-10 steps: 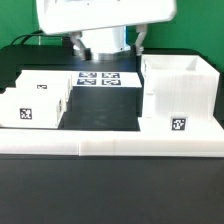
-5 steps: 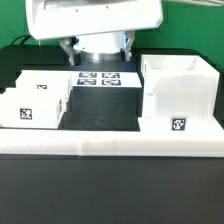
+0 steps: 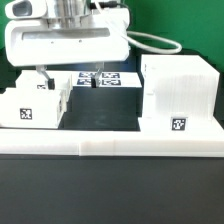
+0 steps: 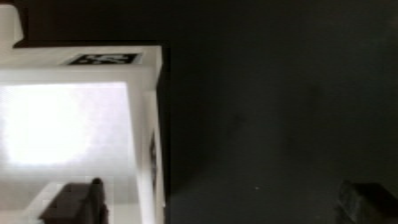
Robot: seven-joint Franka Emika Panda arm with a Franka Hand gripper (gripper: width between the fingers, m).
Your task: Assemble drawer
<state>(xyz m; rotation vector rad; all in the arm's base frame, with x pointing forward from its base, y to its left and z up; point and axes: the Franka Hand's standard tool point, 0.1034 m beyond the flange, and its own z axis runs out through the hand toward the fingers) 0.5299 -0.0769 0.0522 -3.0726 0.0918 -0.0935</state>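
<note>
Three white drawer parts are sitting on the black table (image 3: pixel 100 118). Two low boxes are lying at the exterior view's left. The tall box (image 3: pixel 180 90) is standing at that view's right, well apart from them, with bare table between them. All are open-topped, square-cornered shells of smooth matte plastic with thin walls. Two black-and-white square tags are showing on the low boxes, one on a near face and one on top. One tag is showing low on the tall box's near face.

One marker board (image 3: pixel 106 78), thin and flat, is lying at the far middle and showing several tags. One long white ledge (image 3: pixel 110 148) is running across the table. One pale cable (image 3: pixel 160 42) is curving away from the arm (image 3: pixel 65 40), whose blocky white housing is filling the upper left.

The gripper (image 3: pixel 66 72) is hanging over the right end of the far low box. In the wrist view its two dark fingers (image 4: pixel 71 202) are standing wide apart and holding nothing. The box's glaring white top, its tag and its right wall are lying below them. Whether the gripper (image 4: pixel 222 205) is touching the box cannot be told.
</note>
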